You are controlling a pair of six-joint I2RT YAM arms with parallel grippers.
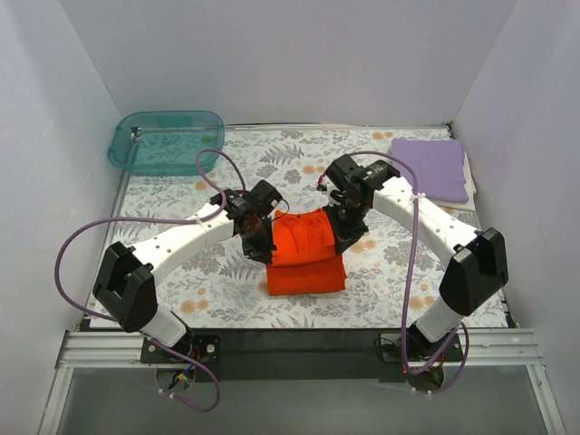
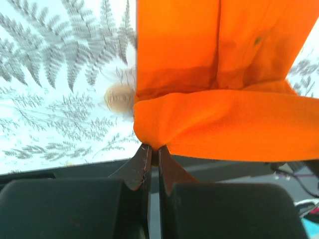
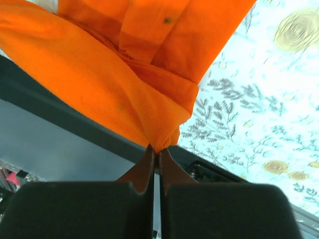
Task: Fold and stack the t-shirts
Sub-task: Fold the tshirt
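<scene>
The orange-red t-shirt (image 1: 306,254) is partly folded at the table's middle, its near edge lifted. My left gripper (image 1: 256,237) is shut on its left corner; in the left wrist view the cloth (image 2: 214,99) bunches at my gripper (image 2: 154,152). My right gripper (image 1: 348,237) is shut on the right corner; in the right wrist view the cloth (image 3: 124,74) hangs from my gripper (image 3: 156,152). The lavender t-shirt (image 1: 430,167) lies folded at the far right.
A translucent teal tub (image 1: 166,141) stands at the far left corner. The floral tablecloth (image 1: 208,272) covers the table. White walls close in on three sides. A black rail (image 1: 290,340) runs along the near edge.
</scene>
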